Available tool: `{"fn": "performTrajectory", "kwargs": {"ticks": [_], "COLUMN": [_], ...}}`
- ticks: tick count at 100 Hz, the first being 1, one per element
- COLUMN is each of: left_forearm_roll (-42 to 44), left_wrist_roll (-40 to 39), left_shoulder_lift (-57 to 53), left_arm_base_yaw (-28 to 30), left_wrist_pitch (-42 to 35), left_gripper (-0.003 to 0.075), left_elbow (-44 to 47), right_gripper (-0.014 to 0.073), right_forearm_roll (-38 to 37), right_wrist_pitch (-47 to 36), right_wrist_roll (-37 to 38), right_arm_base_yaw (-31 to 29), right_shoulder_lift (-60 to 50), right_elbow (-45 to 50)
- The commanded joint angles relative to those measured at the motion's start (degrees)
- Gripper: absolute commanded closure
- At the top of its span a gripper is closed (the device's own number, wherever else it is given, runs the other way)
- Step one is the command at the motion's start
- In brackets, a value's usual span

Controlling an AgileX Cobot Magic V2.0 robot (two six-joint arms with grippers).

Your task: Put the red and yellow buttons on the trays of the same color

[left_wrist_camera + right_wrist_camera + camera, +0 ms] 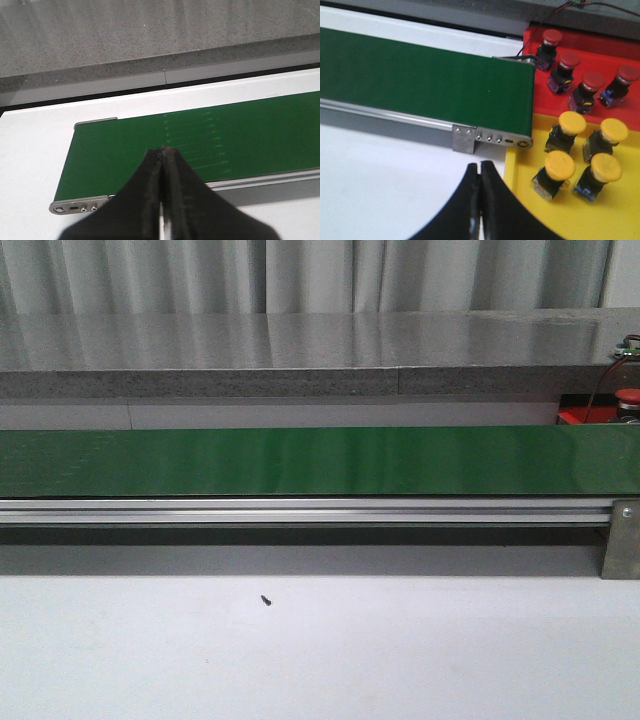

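Observation:
In the right wrist view several red buttons with dark bases stand on a red tray, and several yellow buttons stand on a yellow tray beside it. One red button and a sliver of the red tray show at the far right of the front view. My right gripper is shut and empty over the white table, just beside the yellow tray's edge. My left gripper is shut and empty above the green belt near its end. No button is on the belt.
The green conveyor belt runs across the table with a metal rail along its near side. A grey stone ledge lies behind it. A small dark speck lies on the white table. Wires run by the red tray.

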Motion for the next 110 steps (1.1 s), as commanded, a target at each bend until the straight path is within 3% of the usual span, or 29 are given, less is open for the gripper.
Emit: {"fn": "performTrajectory", "kwargs": {"ticks": [1,20,46,77,110], "left_forearm_roll": [-1.1,-1.1,-1.1,-1.1,-1.1], "left_wrist_roll": [-0.2,-0.2,-0.2,-0.2,-0.2], "left_shoulder_lift": [0.1,0.1,0.1,0.1,0.4], "left_arm_base_yaw": [0.0,0.0,0.0,0.0,0.0], "left_wrist_pitch": [-4.1,-4.1,-4.1,-4.1,-4.1], "left_gripper": [0.0740,0.0740,0.0740,0.0740,0.0740], "left_elbow": [-1.3,-1.3,-1.3,-1.3,-1.3], "right_gripper": [0.0664,0.0664,0.0664,0.0664,0.0664], "right_forearm_roll": [-0.1,-1.5,-13.3,-14.0,-14.3], "right_wrist_pitch": [-9.4,-20.6,-28.7,-37.9,-38.1], "right_wrist_roll": [0.0,3.0,20.5,21.2,21.3], "right_arm_base_yaw": [0.0,0.0,0.2,6.3,6.3], "right_shoulder_lift": [-1.2,-7.4,-15.6,-22.2,-22.2], "right_elbow": [-0.7,7.1,20.5,32.2,32.1]}}
